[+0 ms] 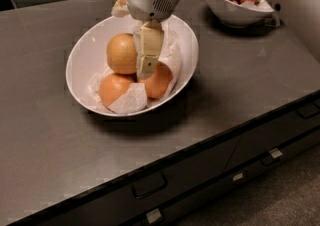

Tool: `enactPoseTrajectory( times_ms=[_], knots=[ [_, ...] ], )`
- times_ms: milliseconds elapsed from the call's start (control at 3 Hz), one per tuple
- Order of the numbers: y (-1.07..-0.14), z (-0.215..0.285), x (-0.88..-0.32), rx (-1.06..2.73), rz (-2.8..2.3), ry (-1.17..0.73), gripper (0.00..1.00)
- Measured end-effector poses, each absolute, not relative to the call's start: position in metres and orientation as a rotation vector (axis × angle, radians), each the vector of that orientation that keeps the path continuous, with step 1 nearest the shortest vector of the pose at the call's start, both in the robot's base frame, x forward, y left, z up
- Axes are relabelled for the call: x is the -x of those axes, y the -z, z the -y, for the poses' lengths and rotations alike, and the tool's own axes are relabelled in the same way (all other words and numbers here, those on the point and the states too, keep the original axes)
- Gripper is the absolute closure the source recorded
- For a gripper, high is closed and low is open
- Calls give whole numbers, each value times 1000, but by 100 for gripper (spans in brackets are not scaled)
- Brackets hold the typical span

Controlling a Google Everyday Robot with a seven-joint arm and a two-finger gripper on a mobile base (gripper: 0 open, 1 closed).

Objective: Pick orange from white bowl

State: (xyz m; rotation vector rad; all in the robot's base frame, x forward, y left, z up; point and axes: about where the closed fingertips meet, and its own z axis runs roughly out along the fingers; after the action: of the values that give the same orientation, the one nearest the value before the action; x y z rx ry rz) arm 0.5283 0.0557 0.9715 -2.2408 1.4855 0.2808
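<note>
While the tool hangs in the white bowl, orange (round) sits beside.

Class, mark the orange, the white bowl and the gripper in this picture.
orange [121,52]: camera view, centre of its skin.
white bowl [82,64]: camera view, bare left inner wall.
gripper [145,70]: camera view, lower tip, inside bowl beside orange.

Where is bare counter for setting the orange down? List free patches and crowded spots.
Free: the counter left of and in front of the white bowl, out to the front edge; also the stretch right of it, in front of the strawberry bowl. Crowded: inside the white bowl, where the gripper hangs beside the orange.
</note>
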Motion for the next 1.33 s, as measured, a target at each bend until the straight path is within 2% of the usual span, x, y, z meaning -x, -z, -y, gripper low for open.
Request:
enactPoseTrajectory(
  times_ms=[333,667,1333],
  knots=[
    [-968,-56,-529,2242,-1492,-285,18],
    [-967,-60,-533,2243,-1492,-288,24],
    [-960,-64,-542,2255,-1498,-296,25]
  ],
)
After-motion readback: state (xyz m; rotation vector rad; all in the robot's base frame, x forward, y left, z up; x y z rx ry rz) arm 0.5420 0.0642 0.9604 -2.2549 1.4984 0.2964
